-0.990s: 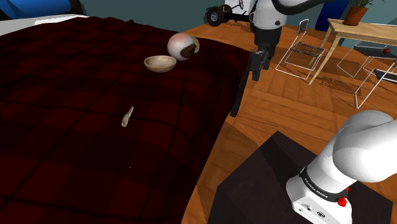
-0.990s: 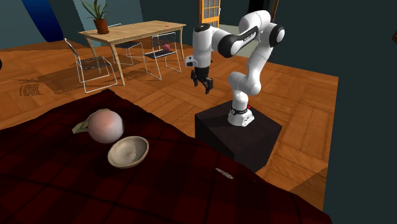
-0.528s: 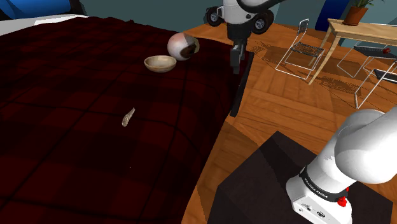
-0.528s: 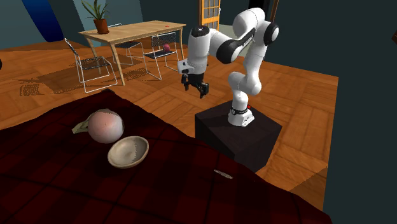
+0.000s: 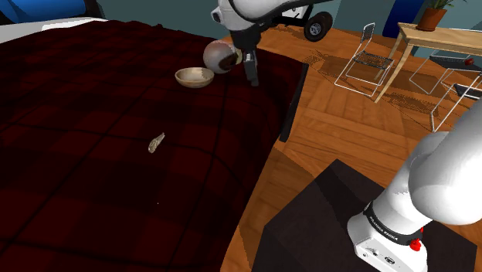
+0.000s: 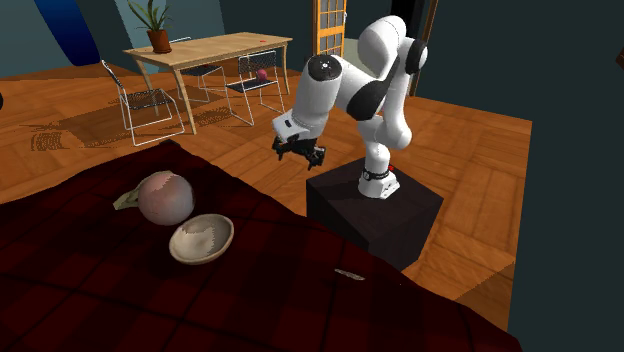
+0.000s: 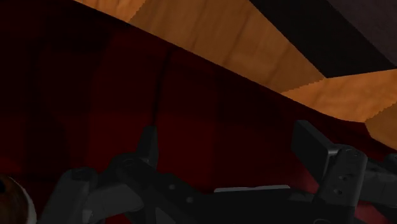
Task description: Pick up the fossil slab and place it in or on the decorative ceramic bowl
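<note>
The fossil slab (image 5: 157,142) is a small flat pale sliver lying on the dark red quilt (image 5: 93,116); in the second exterior view the slab (image 6: 349,273) lies near the quilt's edge. The shallow tan bowl (image 5: 194,76) (image 6: 201,239) stands further back and holds nothing. My gripper (image 5: 252,77) (image 6: 298,152) hangs open over the quilt's edge, to the shoulder view's right of the bowl and well away from the slab. In the wrist view my gripper (image 7: 230,149) has its fingers (image 7: 149,143) wide apart with only red quilt between them.
A pale pink round ball (image 5: 221,56) (image 6: 165,197) sits right behind the bowl. A dark upright panel (image 5: 292,100) stands at the bed's edge. On the wooden floor are wire chairs (image 5: 363,60) and a table (image 6: 205,52). The black stand (image 6: 372,205) is beside the bed.
The arm has swung towards the shoulder view's left, carrying the gripper from above the floor to above the quilt's edge near the ball and bowl. The slab has turned slightly where it lies; the bowl has not moved.
</note>
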Tool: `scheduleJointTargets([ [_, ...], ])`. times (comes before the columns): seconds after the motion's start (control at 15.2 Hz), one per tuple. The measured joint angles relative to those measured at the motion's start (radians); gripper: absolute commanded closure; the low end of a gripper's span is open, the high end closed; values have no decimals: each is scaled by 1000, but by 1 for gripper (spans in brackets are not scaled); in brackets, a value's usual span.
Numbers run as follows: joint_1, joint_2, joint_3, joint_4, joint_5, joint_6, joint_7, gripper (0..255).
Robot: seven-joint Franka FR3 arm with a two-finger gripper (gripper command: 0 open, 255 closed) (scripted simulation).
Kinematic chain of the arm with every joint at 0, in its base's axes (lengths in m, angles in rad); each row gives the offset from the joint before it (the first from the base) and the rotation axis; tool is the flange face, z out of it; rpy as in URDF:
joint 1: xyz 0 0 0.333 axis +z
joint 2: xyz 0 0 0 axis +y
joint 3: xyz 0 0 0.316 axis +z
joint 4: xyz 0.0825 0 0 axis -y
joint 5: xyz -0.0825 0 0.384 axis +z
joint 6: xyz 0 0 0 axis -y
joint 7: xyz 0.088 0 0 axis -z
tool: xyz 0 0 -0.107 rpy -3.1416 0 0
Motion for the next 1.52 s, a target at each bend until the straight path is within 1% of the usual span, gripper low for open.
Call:
scheduleJointTargets([
  [0.2, 37, 99, 40, 108, -72, -28, -47, 0],
  [0.53, 110, 240, 98, 236, -193, -55, -124, 0],
  [0.79, 183, 356, 136, 346, -295, -84, -193, 0],
  [0.99, 233, 413, 157, 386, -363, -86, -250, 0],
  [1.25, 313, 499, 184, 445, -453, -94, -317, 0],
  [1.45, 361, 532, 203, 444, -509, -80, -367, 0],
  [1.52, 384, 557, 207, 466, -531, -85, -388, 0],
])
